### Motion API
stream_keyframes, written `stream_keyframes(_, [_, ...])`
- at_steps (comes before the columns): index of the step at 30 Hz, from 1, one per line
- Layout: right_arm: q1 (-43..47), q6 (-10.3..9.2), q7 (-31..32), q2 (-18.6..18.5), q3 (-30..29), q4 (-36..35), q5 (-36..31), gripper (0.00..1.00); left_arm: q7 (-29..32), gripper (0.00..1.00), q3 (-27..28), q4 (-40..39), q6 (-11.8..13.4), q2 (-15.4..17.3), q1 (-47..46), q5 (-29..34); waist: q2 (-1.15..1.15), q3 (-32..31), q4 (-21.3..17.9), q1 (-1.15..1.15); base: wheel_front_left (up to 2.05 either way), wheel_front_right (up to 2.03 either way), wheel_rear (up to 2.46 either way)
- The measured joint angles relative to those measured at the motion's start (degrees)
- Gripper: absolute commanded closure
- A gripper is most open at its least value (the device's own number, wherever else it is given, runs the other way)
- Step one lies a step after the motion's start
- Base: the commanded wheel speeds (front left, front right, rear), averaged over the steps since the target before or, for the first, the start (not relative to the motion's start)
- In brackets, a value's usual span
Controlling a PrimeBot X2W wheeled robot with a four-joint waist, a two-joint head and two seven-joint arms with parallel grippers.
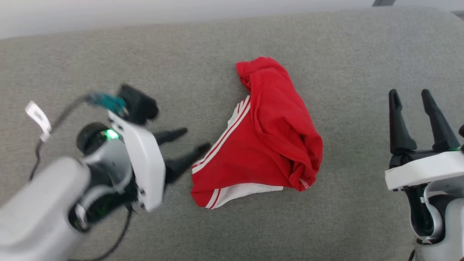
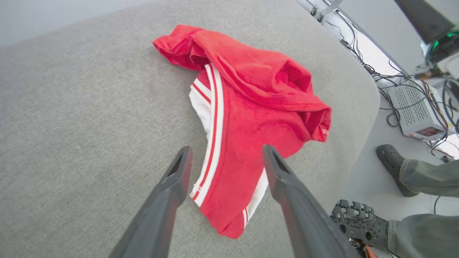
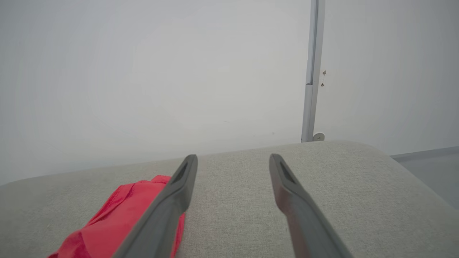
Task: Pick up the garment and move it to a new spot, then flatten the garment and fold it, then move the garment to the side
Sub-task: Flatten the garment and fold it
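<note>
Red with white striped trim, one garment [image 1: 268,145] lies crumpled in a heap near the middle of the grey cushion [image 1: 108,54]. Two grippers flank it. The left gripper [image 1: 196,138] is just beside the striped edge, its two fingers spread wide and gripping nothing. The right gripper [image 1: 409,93] is well apart, likewise wide and empty. Two shoes [image 2: 392,157] show past the cushion's edge.

Head camera looks down on the garment [image 1: 264,145]; left wrist camera sits close over it; right wrist camera, low, faces the wall [image 3: 143,71], catching the garment's edge.
</note>
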Motion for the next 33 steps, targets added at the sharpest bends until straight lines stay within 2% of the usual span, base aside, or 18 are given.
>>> stream_keyframes(4, [0.03,0.00,0.02,0.00,-0.53,-1.01,0.25,0.00,-3.11,0.00,-2.74,-1.80,0.11,-0.03,2.59,5.37,0.00,1.68,-0.83,0.00,0.00,0.00,0.00])
stream_keyframes(9, [0.02,0.00,-0.16,0.00,-0.38,-1.03,0.64,0.00,-3.94,0.00,-5.83,-0.19,-0.05,-0.64,3.30,10.07,0.00,3.57,-1.83,0.00,0.00,0.00,0.00])
stream_keyframes(16, [-0.41,0.00,-0.86,0.00,0.07,-0.78,0.99,0.00,-4.50,0.00,-8.88,6.51,-0.05,-3.18,2.47,14.41,0.00,5.20,-2.81,0.00,0.00,0.00,0.00])
stream_keyframes(23, [-1.09,0.00,-1.02,0.00,0.62,-0.09,1.03,0.00,-5.73,0.00,-11.68,15.12,-1.44,-5.91,-0.15,18.90,0.00,5.99,-2.87,0.00,0.00,0.00,0.00])
stream_keyframes(24, [-1.09,0.00,-1.02,0.00,0.62,-0.09,1.03,0.00,-5.73,0.62,-11.68,15.12,-1.44,-5.91,-0.15,18.90,0.00,5.99,-2.87,0.00,0.00,0.00,0.00])
stream_keyframes(25, [-1.15,0.00,-1.03,0.01,0.73,-0.01,1.02,0.00,-5.87,1.00,-12.21,16.22,-2.09,-6.12,-0.85,20.00,0.00,5.99,-2.85,0.00,0.00,0.00,0.00])
stream_keyframes(28, [-1.19,0.00,-1.04,-0.01,0.66,0.10,0.93,0.00,-5.33,1.00,-12.16,18.46,-2.94,-6.66,-1.71,18.92,0.00,5.77,-2.63,0.00,0.00,0.00,0.00])
stream_keyframes(33, [-1.08,0.00,-1.09,-0.01,-0.07,0.32,0.45,0.00,-3.74,1.00,-11.63,18.93,-4.30,-4.90,-2.22,15.74,0.00,4.84,-1.95,0.00,0.00,0.00,0.00])
